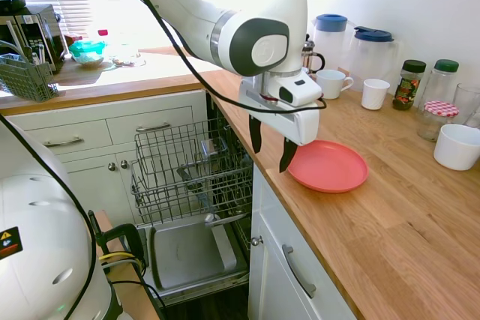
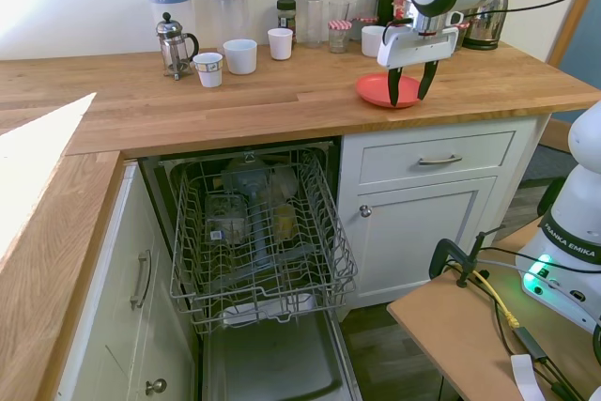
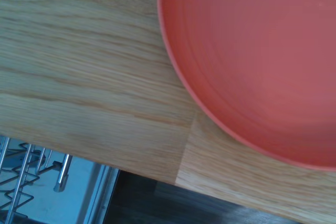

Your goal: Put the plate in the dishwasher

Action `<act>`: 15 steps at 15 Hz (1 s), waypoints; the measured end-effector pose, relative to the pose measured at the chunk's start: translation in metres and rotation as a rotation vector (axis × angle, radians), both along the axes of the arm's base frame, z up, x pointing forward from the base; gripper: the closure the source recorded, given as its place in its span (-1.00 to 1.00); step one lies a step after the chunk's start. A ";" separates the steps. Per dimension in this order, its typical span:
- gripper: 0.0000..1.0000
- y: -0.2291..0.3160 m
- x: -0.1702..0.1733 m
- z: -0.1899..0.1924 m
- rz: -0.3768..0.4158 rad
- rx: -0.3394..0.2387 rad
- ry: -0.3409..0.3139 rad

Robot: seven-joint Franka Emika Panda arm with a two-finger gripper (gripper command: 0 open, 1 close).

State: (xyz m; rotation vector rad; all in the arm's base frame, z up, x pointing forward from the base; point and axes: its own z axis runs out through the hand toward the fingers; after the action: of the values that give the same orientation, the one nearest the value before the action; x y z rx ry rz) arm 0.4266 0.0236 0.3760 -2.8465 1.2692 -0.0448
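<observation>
The coral plate [image 1: 330, 166] [image 2: 373, 89] lies flat on the wooden counter, near its front edge, and fills a large part of the wrist view [image 3: 257, 61]. My gripper [image 1: 271, 159] [image 2: 408, 97] hangs open at the plate's rim on the dishwasher side, with its fingers pointing down and holding nothing. The dishwasher [image 1: 187, 174] [image 2: 263, 232] stands open under the counter, with its wire rack pulled out over the lowered door. A corner of that rack [image 3: 29, 179] shows past the counter edge in the wrist view.
At the back of the counter stand white mugs [image 1: 375, 94] [image 2: 240, 55], jars [image 1: 409, 84], two blue-lidded jugs [image 2: 170, 7] and a French press [image 2: 173, 44]. A white bowl [image 1: 457, 146] sits to the right of the plate. A grey cutlery basket [image 1: 28, 77] rests on the far counter.
</observation>
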 end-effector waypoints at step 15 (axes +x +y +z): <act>-1.00 -0.127 0.049 0.003 -0.313 0.166 -0.036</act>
State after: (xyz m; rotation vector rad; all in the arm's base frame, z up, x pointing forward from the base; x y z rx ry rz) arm 0.4752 -0.1037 0.3793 -2.4770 1.6143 0.0031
